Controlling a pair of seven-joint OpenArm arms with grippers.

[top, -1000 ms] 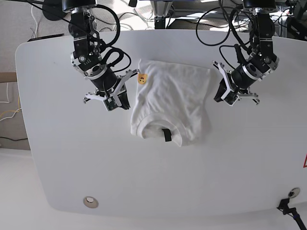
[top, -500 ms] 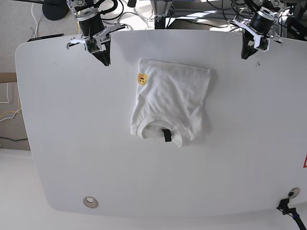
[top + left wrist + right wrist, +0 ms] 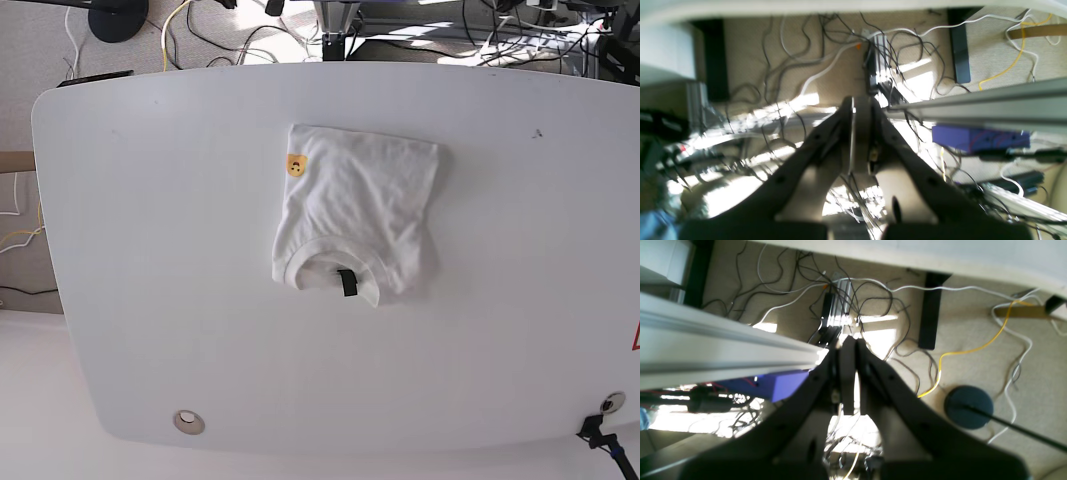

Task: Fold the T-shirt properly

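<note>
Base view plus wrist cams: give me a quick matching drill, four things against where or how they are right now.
Things:
1. T-shirt
2. neck tag
3. left pincer
4. yellow cable

States:
a. shut, over the floor cables
b. folded, on the table
c. on the carpet
d. black, at the collar

Pairs: 1-b, 2-d, 3-a, 4-c

White T-shirt [image 3: 358,208], folded into compact rectangle, collar and black tag facing front edge
</note>
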